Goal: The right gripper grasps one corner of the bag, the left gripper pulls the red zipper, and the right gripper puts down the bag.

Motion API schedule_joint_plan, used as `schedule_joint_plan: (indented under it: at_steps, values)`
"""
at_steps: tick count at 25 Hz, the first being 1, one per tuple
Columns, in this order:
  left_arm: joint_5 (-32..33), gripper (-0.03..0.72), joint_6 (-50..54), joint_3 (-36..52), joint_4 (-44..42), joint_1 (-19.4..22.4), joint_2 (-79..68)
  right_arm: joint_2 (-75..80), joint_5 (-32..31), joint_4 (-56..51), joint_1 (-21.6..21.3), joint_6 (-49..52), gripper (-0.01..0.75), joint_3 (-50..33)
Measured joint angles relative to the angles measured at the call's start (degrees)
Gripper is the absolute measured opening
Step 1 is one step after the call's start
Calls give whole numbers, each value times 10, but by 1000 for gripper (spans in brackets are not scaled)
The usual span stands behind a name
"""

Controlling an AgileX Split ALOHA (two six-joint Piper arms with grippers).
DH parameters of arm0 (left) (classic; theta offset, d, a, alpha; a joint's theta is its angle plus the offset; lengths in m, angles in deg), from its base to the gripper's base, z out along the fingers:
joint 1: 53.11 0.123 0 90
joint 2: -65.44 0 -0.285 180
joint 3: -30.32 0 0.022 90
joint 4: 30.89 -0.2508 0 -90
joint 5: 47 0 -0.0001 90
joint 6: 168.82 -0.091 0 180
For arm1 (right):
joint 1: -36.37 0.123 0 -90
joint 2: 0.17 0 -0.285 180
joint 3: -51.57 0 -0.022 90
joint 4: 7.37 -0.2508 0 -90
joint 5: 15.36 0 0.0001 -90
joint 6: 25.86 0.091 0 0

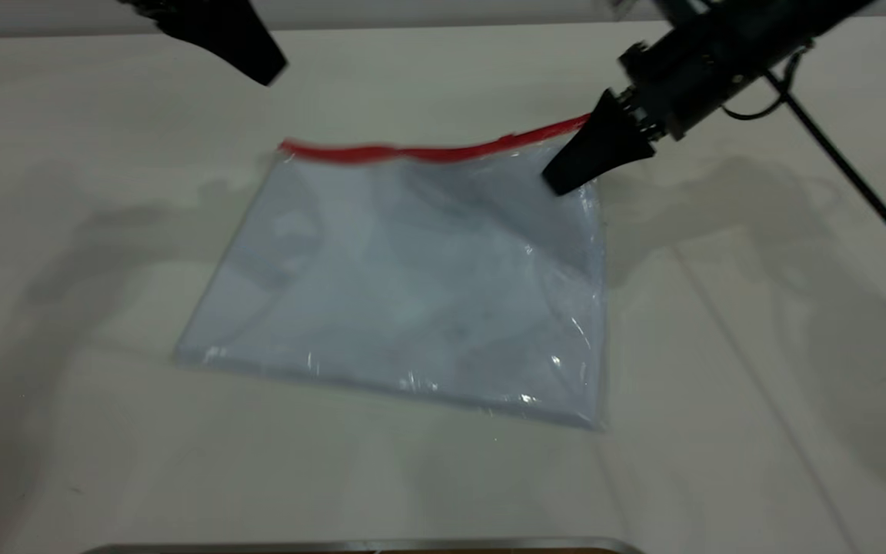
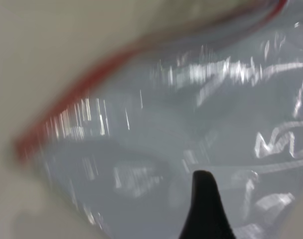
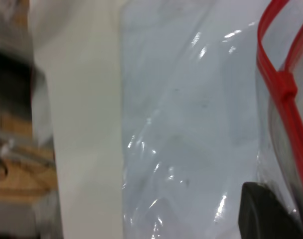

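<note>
The clear bag [image 1: 412, 285] lies on the white table with its red zipper [image 1: 428, 152] along the far edge. My right gripper [image 1: 558, 181], with the cable, sits at the bag's far right corner [image 1: 577, 125], which rides slightly raised. It looks shut on that corner. In the right wrist view plastic lies against its dark finger [image 3: 263, 214], and the red slider tab [image 3: 286, 89] shows on the strip, which splits beyond it. My left gripper [image 1: 270, 73] hangs raised beyond the bag's far left. It appears as one point [image 2: 202, 175] above the bag, near the red edge [image 2: 81, 84].
A thin black cable [image 1: 858, 185] runs across the table at the right. A metal rim [image 1: 366, 545] lies at the near table edge. In the right wrist view the table edge and wooden clutter [image 3: 17, 149] show beside the bag.
</note>
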Motion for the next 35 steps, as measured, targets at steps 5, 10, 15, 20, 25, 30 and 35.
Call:
schedule_joint_plan:
  at_steps: [5,10,15,20,25,30,35]
  values:
    - [16,588,-19,-24,1,-12,-15,0,-5,41,52,21,32,27]
    - [28,588,-79,-28,2,-14,-19,2,1,14,77,9,32,49]
    - [29,588,-128,-29,4,-21,-31,2,24,-42,80,-87,32,53]
    - [27,588,-163,-29,36,-30,-51,5,32,-74,80,-178,32,53]
    - [24,588,-216,-29,94,-39,-69,7,34,-87,80,-212,32,53]
    - [5,588,-236,-29,112,-45,-84,7,34,-89,80,-219,32,53]
    - [-15,588,-237,-29,151,-50,-101,7,35,-91,80,-223,32,53]
